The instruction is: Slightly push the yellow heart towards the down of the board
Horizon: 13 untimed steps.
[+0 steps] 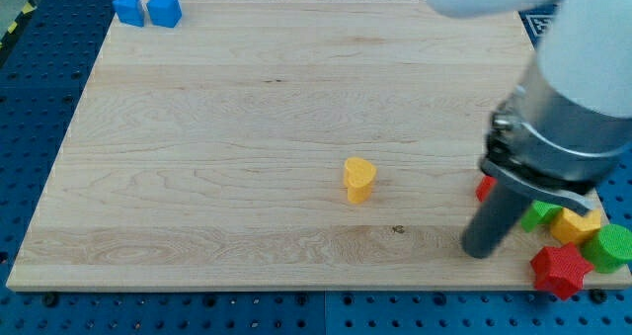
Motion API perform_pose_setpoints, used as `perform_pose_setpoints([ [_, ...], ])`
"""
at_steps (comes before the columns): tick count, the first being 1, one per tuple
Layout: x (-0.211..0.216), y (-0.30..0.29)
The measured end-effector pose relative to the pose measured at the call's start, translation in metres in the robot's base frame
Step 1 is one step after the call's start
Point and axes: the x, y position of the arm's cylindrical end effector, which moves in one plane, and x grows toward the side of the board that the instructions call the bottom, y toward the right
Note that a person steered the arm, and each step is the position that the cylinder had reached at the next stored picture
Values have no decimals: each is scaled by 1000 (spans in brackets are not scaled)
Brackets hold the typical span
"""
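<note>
The yellow heart (359,180) stands on the wooden board (247,127), a little right of centre in the lower half. My tip (483,250) rests on the board well to the heart's right and lower, apart from it. The arm's grey body rises from the rod towards the view's top right and hides part of the board there.
Two blue blocks (146,9) sit at the board's top left corner. At the bottom right, next to my tip, cluster a red block (484,188) partly hidden by the rod, a green block (538,214), a yellow block (574,226), a green cylinder (608,248) and a red star (559,270).
</note>
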Motion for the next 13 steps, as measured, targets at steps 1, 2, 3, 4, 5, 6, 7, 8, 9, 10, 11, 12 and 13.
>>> perform_pose_setpoints([
  [1, -19, -43],
  [2, -27, -84],
  [3, -27, -115],
  [4, -27, -140],
  [5, -34, -163],
  [6, -84, -179],
  [7, -135, -188],
  [8, -158, -188],
  [9, -158, -189],
  [10, -138, -189],
  [11, -104, -187],
  [12, -94, -166],
  [13, -101, -141],
])
